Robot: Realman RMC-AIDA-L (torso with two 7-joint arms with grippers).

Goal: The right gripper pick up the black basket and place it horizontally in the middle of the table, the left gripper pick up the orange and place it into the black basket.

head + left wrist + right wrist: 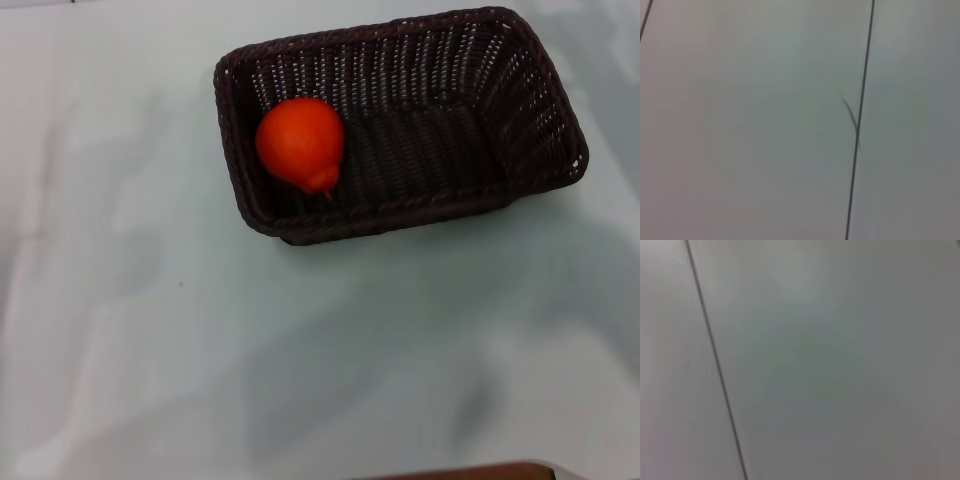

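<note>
Soft diffuse overhead light washing the table (150,330), broad faint shadows pooling below the black basket (400,125), the orange (300,143) glowing oversaturated, both wrist views showing blurred pale surfaces crossed by thin dark lines.

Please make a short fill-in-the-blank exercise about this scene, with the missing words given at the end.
1. The orange lies inside the black ____.
2. In the head view, the orange is at the basket's ____ end.
3. The black basket stands on the white ____.

Missing words: basket; left; table
</note>
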